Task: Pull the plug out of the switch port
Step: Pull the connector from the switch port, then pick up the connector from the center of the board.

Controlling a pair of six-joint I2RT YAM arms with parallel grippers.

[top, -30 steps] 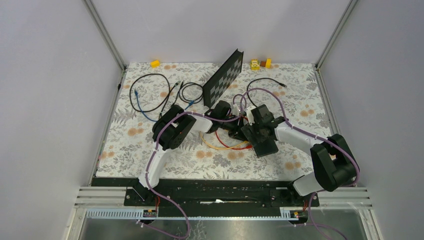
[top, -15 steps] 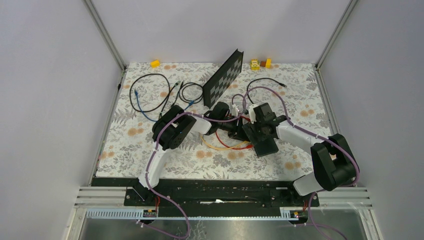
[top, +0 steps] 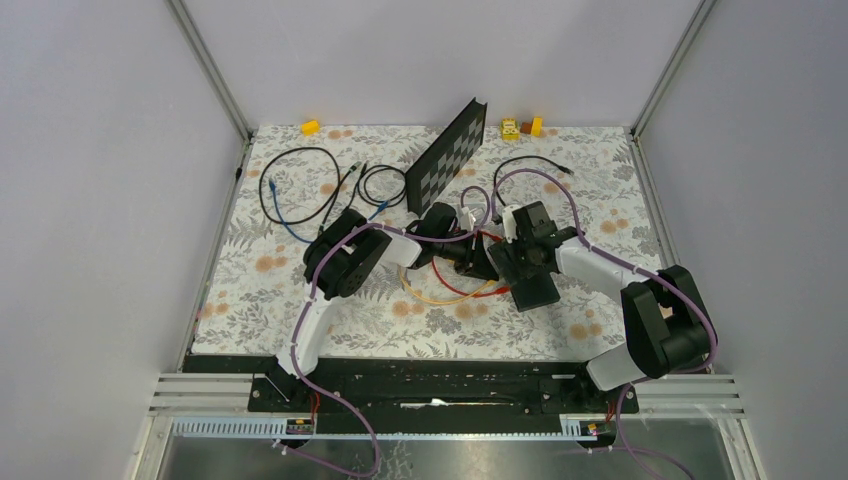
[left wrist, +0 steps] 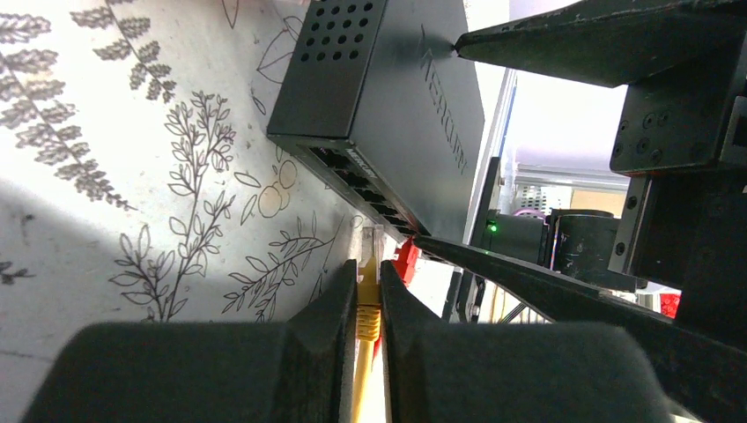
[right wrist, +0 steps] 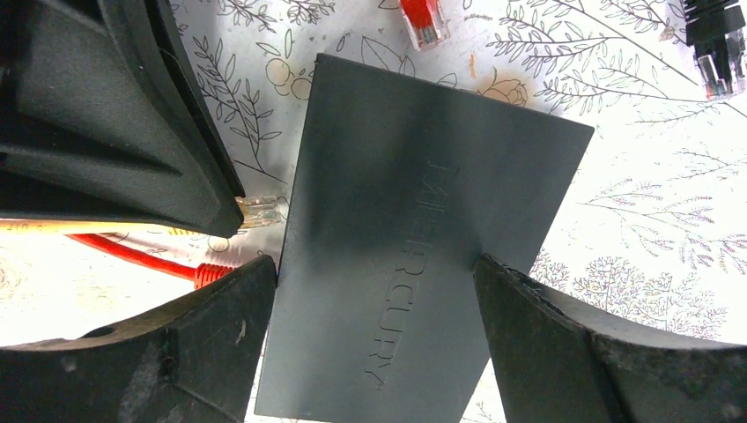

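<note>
The switch [right wrist: 423,203] is a flat black box lying on the floral mat, right of centre in the top view [top: 530,287]. My right gripper [right wrist: 374,264] clamps it across its width, one finger on each long side. My left gripper [left wrist: 368,269] is shut on a yellow cable's plug [left wrist: 367,304]. The plug's clear tip [right wrist: 262,211] sits right at the switch's socket edge [left wrist: 352,172]; I cannot tell whether it is still inside a port. A red plug [left wrist: 407,260] lies just beside the yellow one.
A black checkered board [top: 445,155] leans at the back centre. Loose black and blue cables [top: 300,185] lie at the back left, with another black cable [top: 535,162] behind the switch. Small yellow blocks [top: 520,127] sit by the back wall. Red and yellow cable loops [top: 450,290] trail near the grippers.
The right wrist and the switch have shifted slightly toward the back. The yellow cable loop has bulged further left. The left arm has barely moved.
</note>
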